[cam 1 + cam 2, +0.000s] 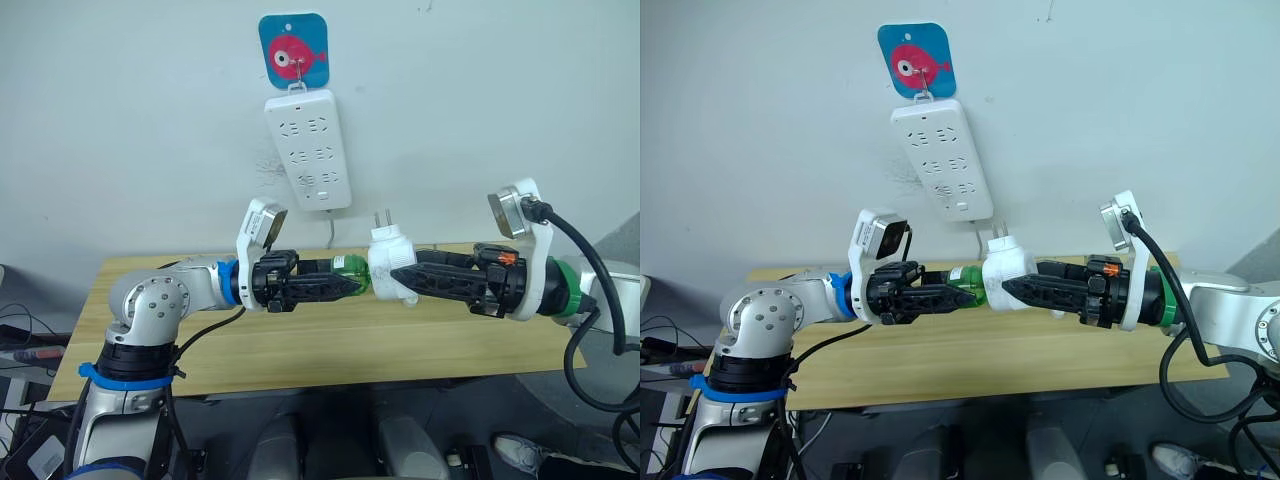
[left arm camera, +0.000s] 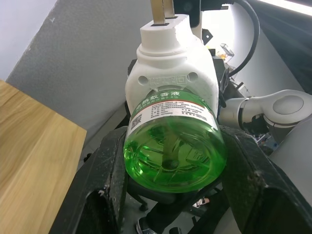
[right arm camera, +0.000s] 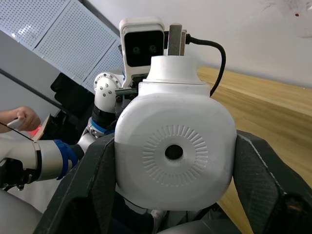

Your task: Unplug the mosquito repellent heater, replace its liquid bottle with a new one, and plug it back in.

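The white mosquito repellent heater [image 1: 390,262] hangs in the air above the wooden table [image 1: 300,345], unplugged, its two metal prongs [image 1: 381,218] pointing up. My right gripper [image 1: 402,279] is opening around its body from the right; in the right wrist view the heater [image 3: 175,146] shows its round vent hole between the black fingers [image 3: 92,187]. A green liquid bottle [image 1: 351,269] sticks out of the heater toward the left. My left gripper [image 1: 347,284] is shut on this bottle [image 2: 173,151], which still sits in the heater [image 2: 170,63].
A long white power strip [image 1: 308,148] hangs on the wall from a blue fish hook [image 1: 294,50], straight above the grippers, its cable dropping behind the table. A person's hand [image 3: 19,119] shows far off in the right wrist view.
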`<state>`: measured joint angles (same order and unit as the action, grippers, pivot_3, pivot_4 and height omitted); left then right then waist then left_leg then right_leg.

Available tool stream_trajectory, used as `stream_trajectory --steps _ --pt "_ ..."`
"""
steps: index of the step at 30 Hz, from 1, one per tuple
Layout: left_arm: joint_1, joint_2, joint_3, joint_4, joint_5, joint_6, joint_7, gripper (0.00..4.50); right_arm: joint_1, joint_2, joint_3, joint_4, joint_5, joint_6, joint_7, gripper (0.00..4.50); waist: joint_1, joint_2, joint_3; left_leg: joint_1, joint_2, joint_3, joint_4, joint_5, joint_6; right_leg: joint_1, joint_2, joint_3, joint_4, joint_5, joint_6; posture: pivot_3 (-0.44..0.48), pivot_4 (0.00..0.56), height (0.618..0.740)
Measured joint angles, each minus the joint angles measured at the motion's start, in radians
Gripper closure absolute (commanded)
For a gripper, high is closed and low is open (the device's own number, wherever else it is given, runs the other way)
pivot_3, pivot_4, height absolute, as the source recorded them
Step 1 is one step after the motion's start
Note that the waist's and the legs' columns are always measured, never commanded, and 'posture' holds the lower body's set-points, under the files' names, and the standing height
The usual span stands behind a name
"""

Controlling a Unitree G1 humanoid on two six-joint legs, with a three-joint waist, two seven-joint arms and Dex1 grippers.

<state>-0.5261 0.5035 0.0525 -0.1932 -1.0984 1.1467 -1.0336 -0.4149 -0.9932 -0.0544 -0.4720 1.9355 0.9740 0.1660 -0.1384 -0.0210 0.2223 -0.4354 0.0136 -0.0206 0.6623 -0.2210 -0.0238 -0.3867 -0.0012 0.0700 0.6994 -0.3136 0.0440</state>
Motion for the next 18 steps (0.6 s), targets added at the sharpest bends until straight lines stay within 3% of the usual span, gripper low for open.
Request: stream_trajectory --steps 2,18 --pt "-0.008 -0.038 -0.02 -0.003 0.0 -0.002 0.014 2.2 -0.001 0.007 0.03 -0.023 0.007 0.006 0.004 0.0 0.002 0.0 0.0 0.0 0.0 -0.001 0.0 0.0 0.0 0.001 0.0 0.0 0.0 0.0 0.0 -0.211 0.161 0.74" --pt "-0.031 -0.099 0.019 0.046 -0.031 0.0 0.112 2.2 0.053 -0.08 0.035 -0.063 -0.016 0.044 0.035 0.0 0.0 0.0 -0.001 0.0 0.0 -0.001 0.0 0.0 0.0 0.0 0.0 0.0 0.0 0.0 0.0 -0.218 0.155 0.74"
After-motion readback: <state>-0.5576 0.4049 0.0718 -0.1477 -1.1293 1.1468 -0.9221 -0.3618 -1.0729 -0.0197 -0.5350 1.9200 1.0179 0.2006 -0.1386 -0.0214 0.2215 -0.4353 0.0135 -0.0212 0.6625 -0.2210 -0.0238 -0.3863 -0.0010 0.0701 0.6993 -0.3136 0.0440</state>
